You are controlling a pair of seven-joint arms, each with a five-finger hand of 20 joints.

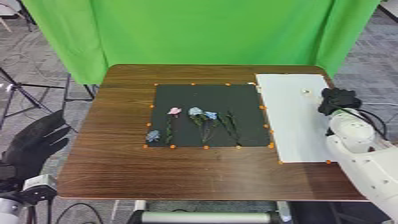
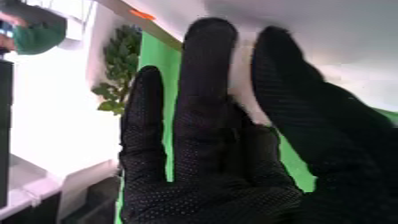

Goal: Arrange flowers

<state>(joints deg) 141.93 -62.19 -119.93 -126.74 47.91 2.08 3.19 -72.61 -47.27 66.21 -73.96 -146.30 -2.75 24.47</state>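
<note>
Flowers (image 1: 196,111) lie on a black mat (image 1: 187,91), between the fingers of left hand (image 1: 27,150) and right hand (image 1: 338,101).
Left fingers are straight, slightly spread, empty; right ones, near the white sheet (image 1: 298,130), are partly curled, gripping nothing I can see.

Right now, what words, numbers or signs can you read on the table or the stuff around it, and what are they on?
There are none I can read.
The black mat, white sheet, brown table and green curtain show no readable words or numbers.
Any print on the white right arm is too small to read.
</note>
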